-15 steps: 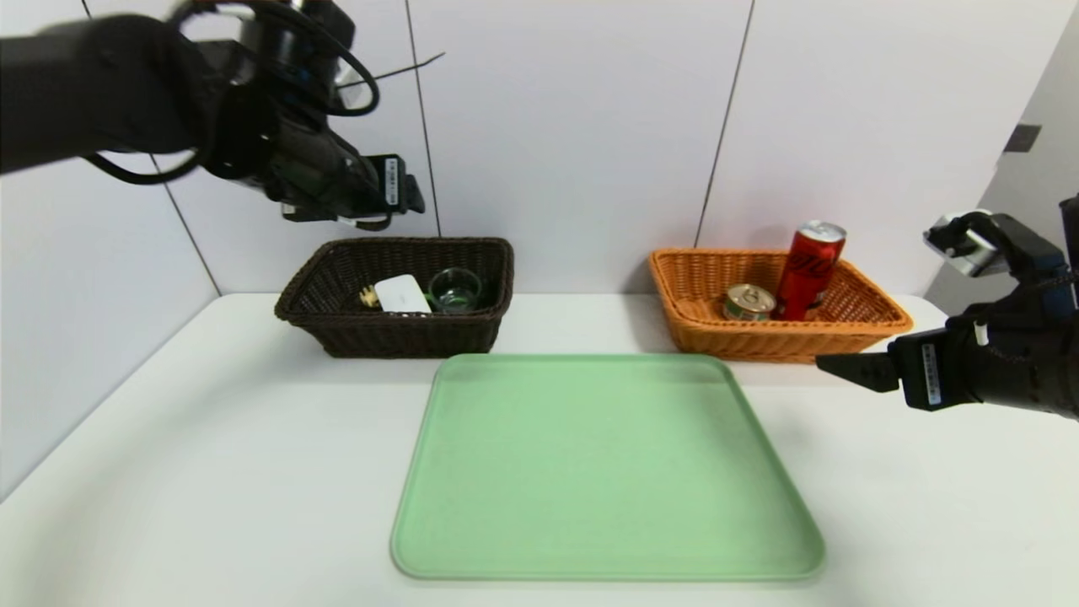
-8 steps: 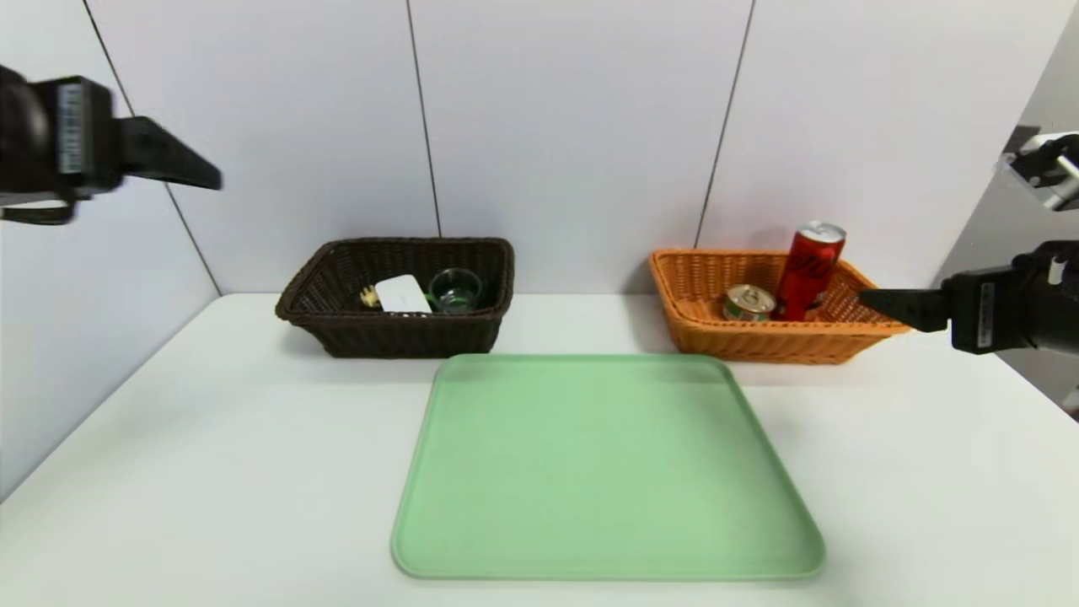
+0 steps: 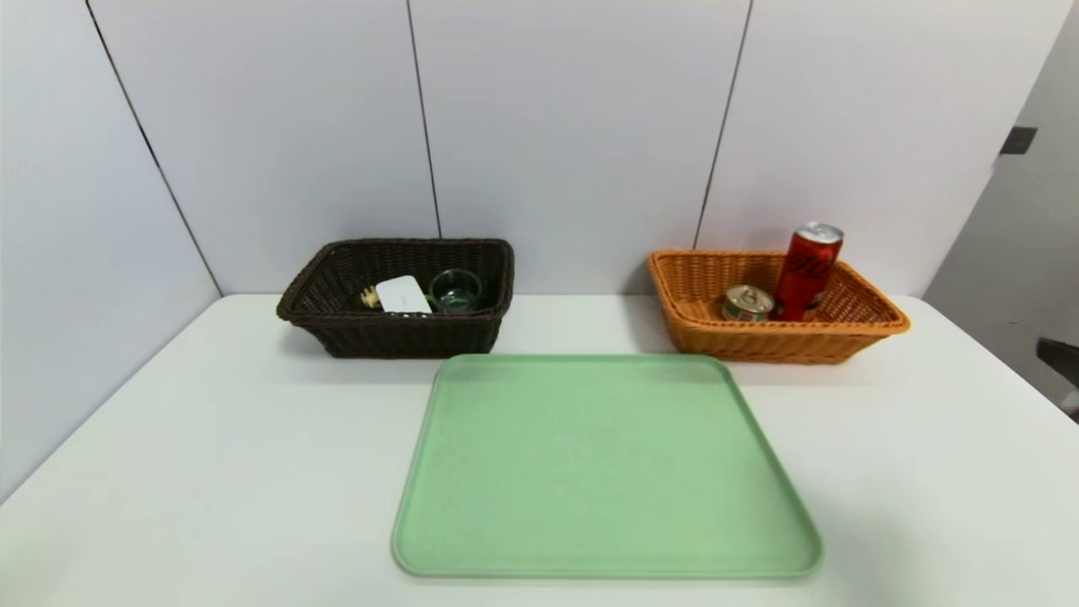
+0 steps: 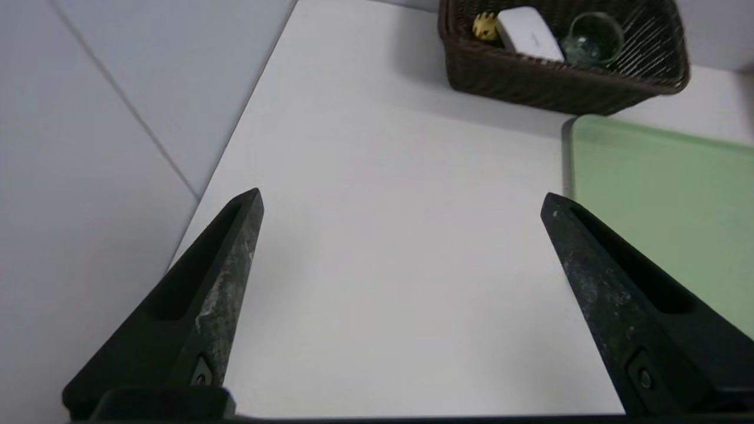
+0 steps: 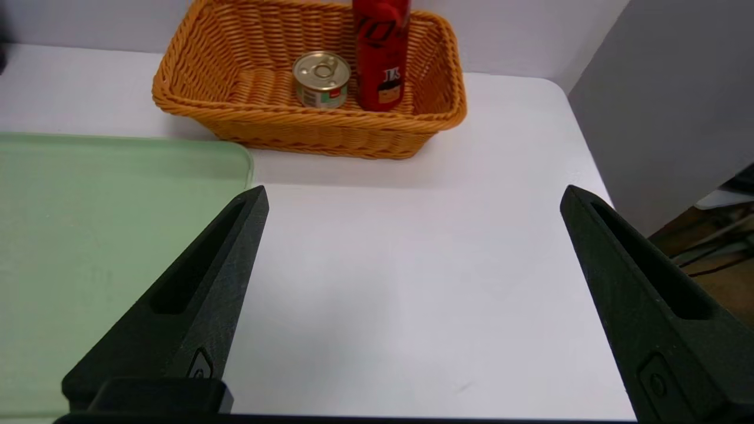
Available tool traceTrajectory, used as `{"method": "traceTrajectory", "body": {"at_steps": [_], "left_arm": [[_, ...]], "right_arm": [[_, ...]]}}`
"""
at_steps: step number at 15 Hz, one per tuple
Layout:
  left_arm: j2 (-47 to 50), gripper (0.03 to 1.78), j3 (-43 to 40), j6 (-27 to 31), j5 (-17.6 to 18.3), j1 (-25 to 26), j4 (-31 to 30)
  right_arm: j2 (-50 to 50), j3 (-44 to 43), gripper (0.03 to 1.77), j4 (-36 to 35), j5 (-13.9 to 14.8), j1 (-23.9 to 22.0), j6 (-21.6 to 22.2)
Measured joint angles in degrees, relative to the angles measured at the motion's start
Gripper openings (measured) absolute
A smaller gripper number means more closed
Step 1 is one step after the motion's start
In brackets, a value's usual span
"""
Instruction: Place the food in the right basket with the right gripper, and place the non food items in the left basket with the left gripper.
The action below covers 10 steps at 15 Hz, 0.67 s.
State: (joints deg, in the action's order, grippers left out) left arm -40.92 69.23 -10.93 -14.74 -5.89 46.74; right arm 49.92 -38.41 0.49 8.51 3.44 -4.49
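Note:
The dark brown left basket (image 3: 396, 333) (image 4: 530, 88) holds the white oblong case (image 3: 403, 296) (image 4: 529, 34), the dark glass cup (image 3: 456, 289) (image 4: 592, 40) and a bit of yellow pasta spoon (image 3: 369, 296) (image 4: 485, 26). The orange right basket (image 3: 759, 341) (image 5: 306, 132) holds the red drink can (image 3: 807, 271) (image 5: 382, 59), upright, and the round tin (image 3: 748, 303) (image 5: 321, 79). My left gripper (image 4: 402, 197) is open over bare table left of the tray. My right gripper (image 5: 414, 194) is open over bare table right of the tray. Only a dark tip (image 3: 1060, 358) shows at the head view's right edge.
A green tray (image 3: 603, 464) (image 4: 665, 206) (image 5: 88, 235) lies mid-table with nothing on it, in front of both baskets. White wall panels stand behind and to the left. The table's right edge drops off beside the orange basket.
Both arms have drawn back out of the head view: the left from above the brown basket, the right from beside the orange basket. The baskets' contents have not moved.

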Motion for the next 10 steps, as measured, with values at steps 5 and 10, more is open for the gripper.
{"method": "traceTrajectory", "body": {"at_steps": [5,10], "left_arm": [[22.85,1.68,-18.71,5.90,2.93,3.11,-4.16],[37.01,1.69,-31.37,15.45,11.41,4.77,-12.53]], "right_arm": [[-24.49,12.68,1.71,0.96,1.38,-1.01,-0.68],[-44.02,20.09,1.71,3.56,1.35,-3.04,-2.34]]}}
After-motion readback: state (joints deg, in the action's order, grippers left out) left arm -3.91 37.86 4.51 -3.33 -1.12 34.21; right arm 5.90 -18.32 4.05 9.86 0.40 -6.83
